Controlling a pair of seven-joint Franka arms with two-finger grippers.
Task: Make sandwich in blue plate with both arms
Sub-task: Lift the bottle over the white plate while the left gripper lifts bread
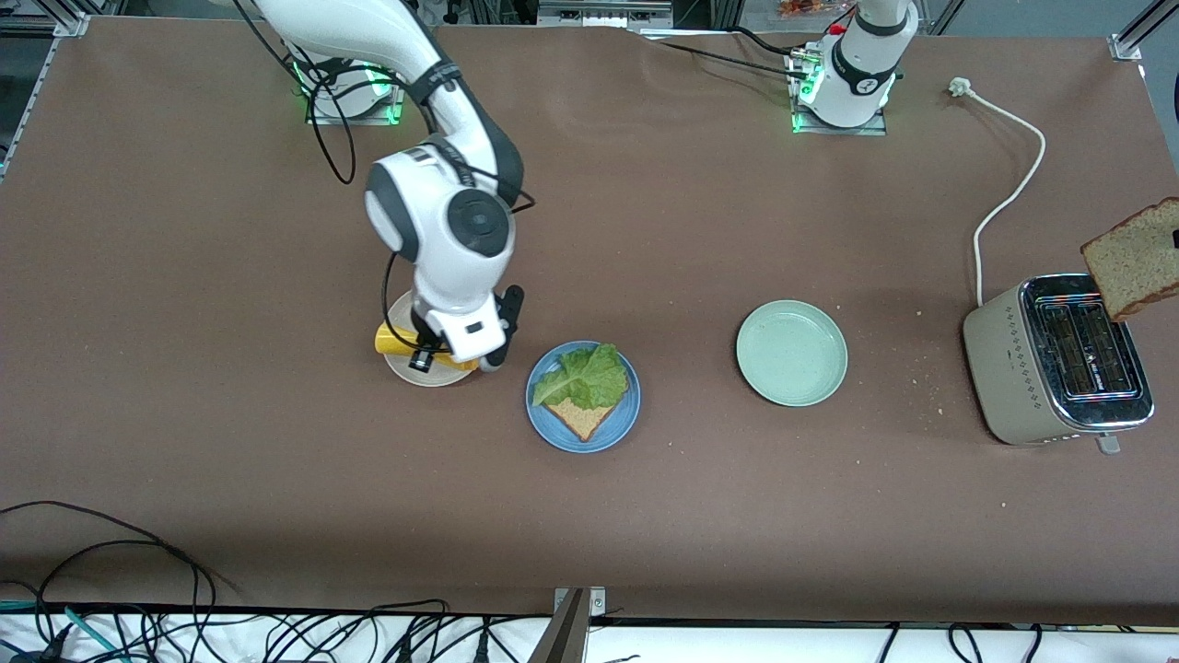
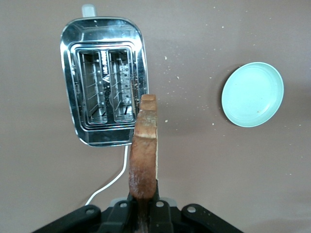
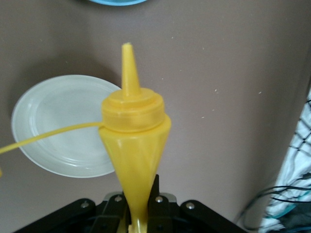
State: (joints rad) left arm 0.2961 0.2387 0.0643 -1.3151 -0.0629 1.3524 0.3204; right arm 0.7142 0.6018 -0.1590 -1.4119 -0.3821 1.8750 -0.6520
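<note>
Partly done: the blue plate [image 1: 582,397], mid-table, carries one bread slice [image 1: 584,419] topped with lettuce [image 1: 586,376]. The left gripper [image 2: 144,206] clamps the second slice [image 2: 144,148] above the toaster [image 1: 1059,361] at the left arm's end. The right gripper [image 3: 137,213] grips a yellow sauce bottle [image 3: 134,141] over the beige plate [image 3: 53,128]; topping remains.

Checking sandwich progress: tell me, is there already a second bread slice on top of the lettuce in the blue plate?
No: the lettuce lies uncovered on the blue plate; the left gripper holds the other bread slice.

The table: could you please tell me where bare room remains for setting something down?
Bare stretches: between the blue plate and pale green plate, and the whole strip nearer the front camera. Crowded: the beige plate beside the blue plate, under the right end effector.
</note>
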